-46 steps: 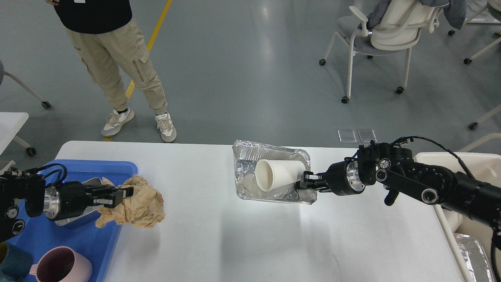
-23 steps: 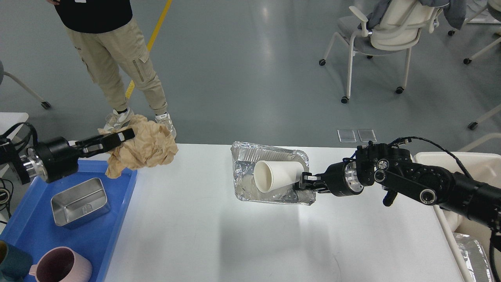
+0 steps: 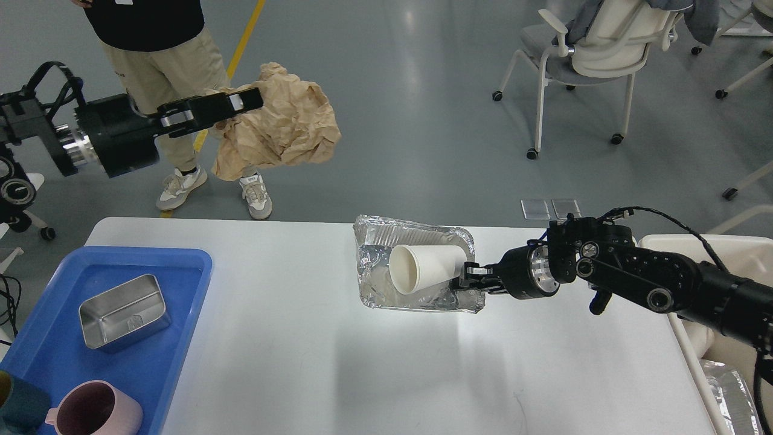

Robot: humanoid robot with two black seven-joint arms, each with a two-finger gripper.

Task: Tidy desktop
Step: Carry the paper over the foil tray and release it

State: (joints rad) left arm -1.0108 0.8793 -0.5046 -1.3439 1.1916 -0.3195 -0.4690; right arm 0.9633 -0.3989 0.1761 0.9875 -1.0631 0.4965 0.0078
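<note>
L gripper [image 3: 241, 104] clenched on crumpled paper [image 3: 284, 124], upper left; R gripper [image 3: 473, 279] grips foil tray [image 3: 377, 284] w/ cup [image 3: 426, 269]. Desktop [image 3: 302, 362] nearly cleared, both still need binning.

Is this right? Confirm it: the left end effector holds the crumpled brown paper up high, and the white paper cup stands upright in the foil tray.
Not quite. In the head view the white paper cup lies on its side in the foil tray. The left end effector does hold the crumpled brown paper up high.

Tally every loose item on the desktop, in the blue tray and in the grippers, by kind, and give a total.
Crumpled brown paper: 1
Foil tray: 1
White paper cup: 1
Steel container: 1
Mugs: 2, pink and teal
Total: 6
</note>
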